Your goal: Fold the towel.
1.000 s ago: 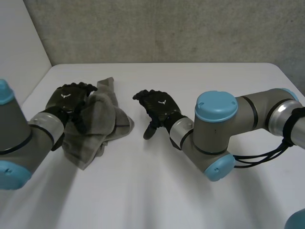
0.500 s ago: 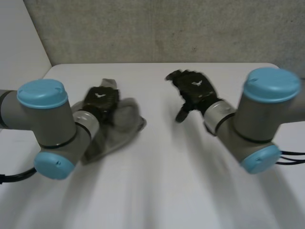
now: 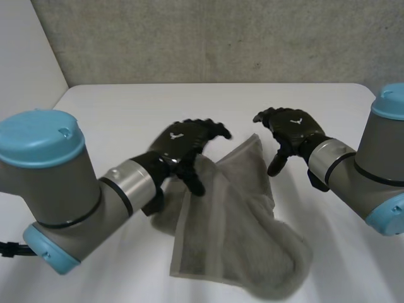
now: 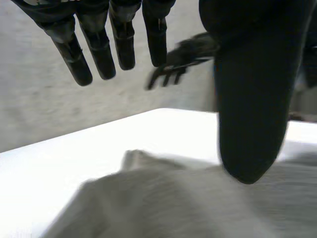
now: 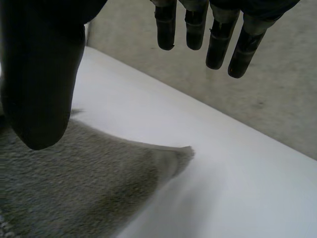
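A grey-brown towel (image 3: 233,221) lies rumpled and partly spread in the middle of the white table (image 3: 107,107), one corner pointing toward the far side. My left hand (image 3: 182,142) hovers over the towel's left far part with straight, spread fingers (image 4: 101,47) and holds nothing; the towel (image 4: 168,206) lies under its palm. My right hand (image 3: 291,129) is just right of the towel's far corner, fingers (image 5: 218,37) straight and apart from the thumb (image 5: 42,74). That corner of the towel (image 5: 79,183) lies below its palm, untouched. My right hand (image 4: 182,55) also appears beyond the left fingertips.
A grey wall (image 3: 221,38) runs along the table's far edge. Bare table top stretches to the left of the towel and along the far side. Both arms reach in low over the table's near part.
The towel has travelled from the left of the table to the middle and spread out. My left hand came right with it and opened. My right hand shifted right.
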You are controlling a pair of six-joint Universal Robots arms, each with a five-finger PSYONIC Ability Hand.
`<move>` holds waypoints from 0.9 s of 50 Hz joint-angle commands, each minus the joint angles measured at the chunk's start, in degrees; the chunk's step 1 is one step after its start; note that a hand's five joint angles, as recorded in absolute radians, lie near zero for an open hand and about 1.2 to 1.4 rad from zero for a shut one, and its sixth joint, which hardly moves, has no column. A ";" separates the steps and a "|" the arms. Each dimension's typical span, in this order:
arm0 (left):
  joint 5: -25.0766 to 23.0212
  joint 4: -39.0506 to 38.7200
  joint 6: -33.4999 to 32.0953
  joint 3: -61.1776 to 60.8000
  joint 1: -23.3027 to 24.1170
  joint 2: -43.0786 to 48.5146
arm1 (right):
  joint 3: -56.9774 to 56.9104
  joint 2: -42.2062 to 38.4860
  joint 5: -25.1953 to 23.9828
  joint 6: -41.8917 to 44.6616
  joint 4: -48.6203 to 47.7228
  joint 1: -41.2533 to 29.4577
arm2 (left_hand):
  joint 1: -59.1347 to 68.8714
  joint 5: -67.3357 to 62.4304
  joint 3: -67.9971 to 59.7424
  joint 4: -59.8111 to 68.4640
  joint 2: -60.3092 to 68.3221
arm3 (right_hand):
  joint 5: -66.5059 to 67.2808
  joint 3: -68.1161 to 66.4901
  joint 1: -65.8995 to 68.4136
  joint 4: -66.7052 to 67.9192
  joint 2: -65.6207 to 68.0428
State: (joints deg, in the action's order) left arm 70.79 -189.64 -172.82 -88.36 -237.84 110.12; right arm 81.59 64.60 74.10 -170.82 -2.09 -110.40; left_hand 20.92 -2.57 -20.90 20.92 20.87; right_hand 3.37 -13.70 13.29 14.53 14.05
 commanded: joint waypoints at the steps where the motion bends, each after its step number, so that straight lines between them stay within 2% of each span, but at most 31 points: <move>1: 7.87 2.44 -6.48 -0.58 -7.55 3.34 | -0.55 -0.79 -7.21 2.68 4.82 -0.43 | -1.11 -7.23 1.09 -1.12 -1.07 | -3.37 3.70 -3.29 -4.53 -4.05; 3: 10.41 4.97 -8.93 -1.98 -7.64 3.43 | -1.26 -2.01 -8.44 4.25 10.15 -0.52 | -3.12 -5.23 3.10 -3.12 -3.07 | -3.37 3.70 -3.29 -4.53 -4.05; 9: 10.24 6.83 -9.29 -5.86 -6.32 2.11 | 0.41 -1.67 -8.62 8.21 13.34 0.27 | -5.65 -2.69 5.64 -5.66 -5.61 | -3.37 3.70 -3.29 -4.53 -4.05; 11: 10.15 6.57 -9.29 -7.96 -3.18 -0.24 | 1.28 -1.40 -8.44 9.70 13.52 0.36 | -7.50 -0.85 7.48 -7.51 -7.46 | -3.37 3.70 -3.29 -4.53 -4.05; 12: 10.15 6.57 -9.29 -7.97 -3.16 -0.26 | 1.29 -1.40 -8.44 9.71 13.52 0.36 | -7.51 -0.84 7.49 -7.51 -7.46 | -3.37 3.70 -3.29 -4.53 -4.05; 14: 10.24 5.78 -9.38 -8.75 -0.27 -1.05 | 3.74 0.69 -8.18 12.60 13.61 0.71 | -9.85 1.50 9.83 -9.86 -9.81 | -3.37 3.70 -3.29 -4.53 -4.05; 17: 10.24 4.55 -9.46 -8.76 1.67 -0.96 | 7.25 3.42 -8.35 15.67 13.70 2.28 | -9.86 1.51 9.84 -9.86 -9.81 | -3.37 3.70 -3.29 -4.53 -4.05; 28: 10.15 -0.37 -9.46 -8.85 5.63 -0.87 | 15.00 6.33 -9.67 28.07 13.52 2.47 | -9.52 1.18 9.51 -9.53 -9.48 | -3.37 3.70 -3.29 -4.53 -4.05; 39: 10.86 -1.78 -9.90 -7.70 7.83 5.98 | 14.83 2.82 -11.34 28.52 13.52 2.03 | -5.99 -2.36 5.97 -6.00 -5.95 | -3.37 3.70 -3.29 -4.53 -4.05; 40: 10.94 -2.56 -9.99 -7.53 7.91 7.03 | 14.48 2.21 -11.34 28.52 13.52 2.03 | -3.83 -4.52 3.81 -3.83 -3.78 | -0.64 0.97 -0.55 -1.80 -1.31; 41: 10.94 -3.53 -10.08 -7.18 8.00 7.99 | 14.13 2.11 -11.34 28.52 13.52 2.11 | 1.19 -9.54 -1.21 1.19 1.24 | 8.56 -8.23 8.64 7.40 7.88; 42: 10.94 -3.54 -10.08 -7.18 8.00 8.00 | 14.12 2.11 -11.34 28.52 13.52 2.12 | 1.24 -9.59 -1.26 1.24 1.29 | 8.65 -8.32 8.74 7.50 7.98; 44: 11.73 -5.64 -10.34 -6.30 8.00 9.40 | 12.99 2.11 -11.34 28.35 13.26 2.20 | 33.69 -42.04 -33.71 33.69 33.74 | 44.62 -44.30 44.71 43.47 43.95; 45: 11.73 -5.65 -10.34 -6.30 8.00 9.41 | 12.98 2.11 -11.34 28.35 13.26 2.20 | 33.87 -42.22 -33.89 33.87 33.92 | 44.82 -44.49 44.90 43.66 44.14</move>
State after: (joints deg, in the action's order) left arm 81.79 -192.43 -182.85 -95.76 -229.87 116.97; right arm 96.11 67.37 62.73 -142.10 11.38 -108.29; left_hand 27.16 -7.31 -27.16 25.70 27.19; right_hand 21.94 -31.24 32.38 31.06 31.45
